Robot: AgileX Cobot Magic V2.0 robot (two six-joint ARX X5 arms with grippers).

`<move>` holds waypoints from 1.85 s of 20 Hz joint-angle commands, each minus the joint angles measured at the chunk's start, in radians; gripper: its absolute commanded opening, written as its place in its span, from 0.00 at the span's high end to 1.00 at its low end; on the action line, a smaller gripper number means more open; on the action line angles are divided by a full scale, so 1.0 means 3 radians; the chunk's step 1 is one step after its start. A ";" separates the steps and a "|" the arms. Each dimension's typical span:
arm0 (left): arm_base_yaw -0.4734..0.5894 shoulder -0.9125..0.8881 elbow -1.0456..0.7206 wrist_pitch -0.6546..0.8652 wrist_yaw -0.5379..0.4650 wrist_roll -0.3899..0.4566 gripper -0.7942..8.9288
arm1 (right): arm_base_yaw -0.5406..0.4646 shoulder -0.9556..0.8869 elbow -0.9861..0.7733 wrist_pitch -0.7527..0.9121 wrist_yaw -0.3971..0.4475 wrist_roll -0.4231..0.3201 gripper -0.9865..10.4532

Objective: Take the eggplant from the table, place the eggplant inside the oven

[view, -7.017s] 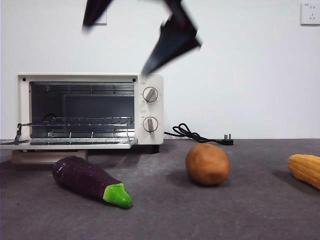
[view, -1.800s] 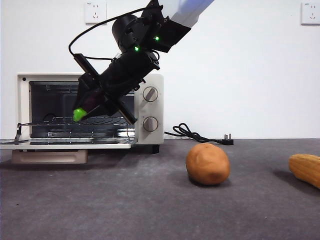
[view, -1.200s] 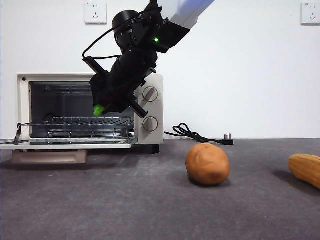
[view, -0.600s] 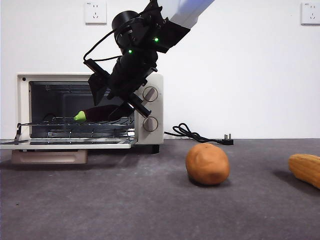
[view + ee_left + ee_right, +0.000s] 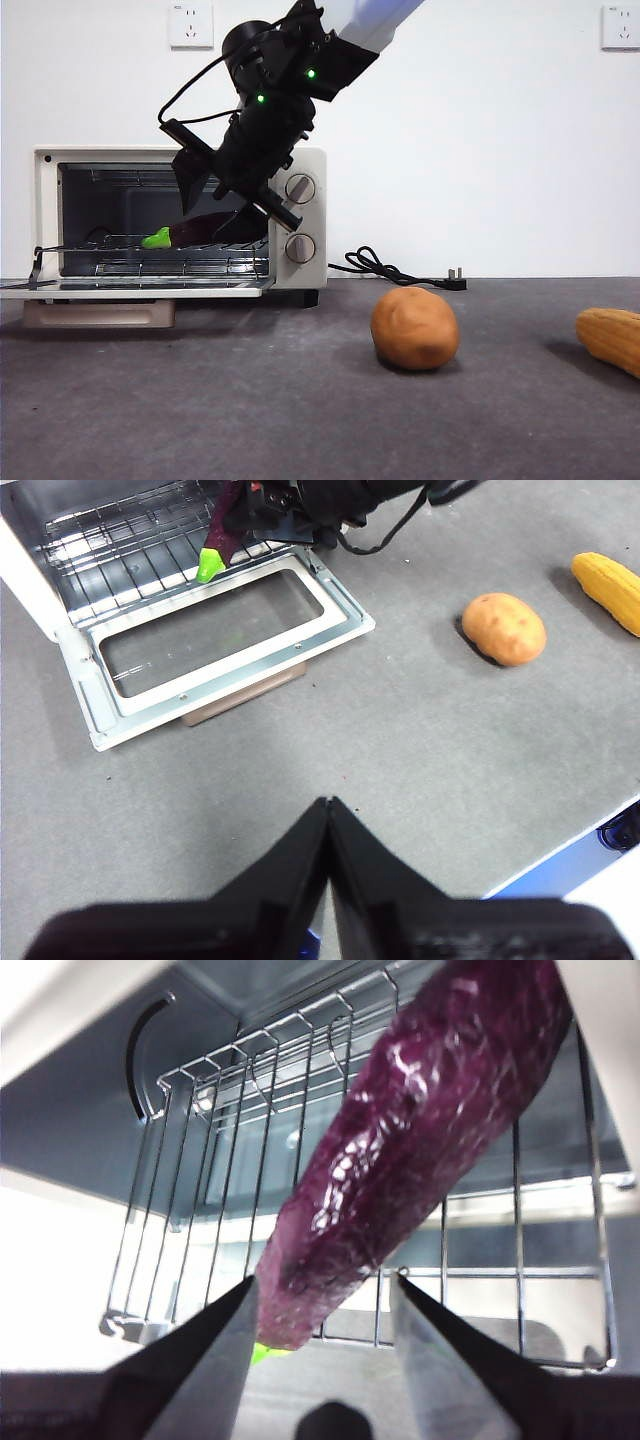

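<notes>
The dark purple eggplant (image 5: 200,230) lies on the wire rack inside the open cream-white oven (image 5: 300,165), its green cap pointing to the left. My right gripper (image 5: 215,213) hangs at the oven mouth just above the eggplant's thick end. In the right wrist view the eggplant (image 5: 420,1130) runs away between the spread jaws of the right gripper (image 5: 322,1282), which is open. My left gripper (image 5: 328,808) is shut on nothing, well back over the table (image 5: 420,740). From there I see the eggplant (image 5: 222,530) and the oven's lowered door (image 5: 340,610).
A brown potato (image 5: 415,328) sits mid-table and a yellow corn cob (image 5: 610,338) at the right edge. The oven's black cord (image 5: 385,268) trails along the back wall. The lowered door sticks out over the table at the front left.
The eggplant went from the table into the oven in the right gripper. It now rests flat on the rack, and the jaws are part open.
</notes>
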 commanded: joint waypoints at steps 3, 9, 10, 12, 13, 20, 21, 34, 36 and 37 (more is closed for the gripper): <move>-0.0014 -0.0019 -0.0014 0.0004 -0.0010 0.0034 0.92 | 0.0005 0.0034 0.0333 -0.0445 0.0013 -0.0456 0.72; -0.0014 -0.0019 -0.0014 0.0006 -0.0010 0.0034 0.92 | 0.0005 0.0034 0.0912 -0.1207 0.0039 -0.0824 0.72; -0.0014 -0.0019 -0.0014 0.0006 -0.0010 0.0034 0.92 | 0.0005 0.0033 0.0992 -0.1353 0.0037 -0.0935 0.72; -0.0014 -0.0019 -0.0014 0.0008 -0.0010 0.0034 0.92 | 0.0006 0.0034 0.1169 -0.1700 0.0036 -0.1161 0.72; -0.0014 -0.0019 -0.0014 0.0009 -0.0010 0.0034 0.92 | 0.0009 0.0034 0.1266 -0.1883 0.0028 -0.1270 0.72; -0.0014 -0.0019 -0.0014 0.0019 -0.0010 0.0034 0.92 | 0.0052 0.0033 0.2274 -0.3344 0.0011 -0.2117 0.72; -0.0014 -0.0019 -0.0014 0.0028 -0.0010 0.0034 0.92 | 0.0053 0.0034 0.2430 -0.3512 -0.0028 -0.2191 0.72; -0.0014 -0.0019 -0.0014 0.0032 -0.0010 0.0032 0.92 | 0.0112 -0.0361 0.3628 -0.3958 -0.0306 -0.2385 0.72; -0.0014 -0.0018 -0.0014 0.0052 -0.0011 0.0032 0.92 | 0.0112 -0.0501 0.3625 -0.3961 -0.0340 -0.2401 0.72; -0.0014 -0.0018 -0.0014 0.0080 -0.0010 0.0032 0.92 | 0.0112 -0.0567 0.3624 -0.3962 -0.0351 -0.2401 0.72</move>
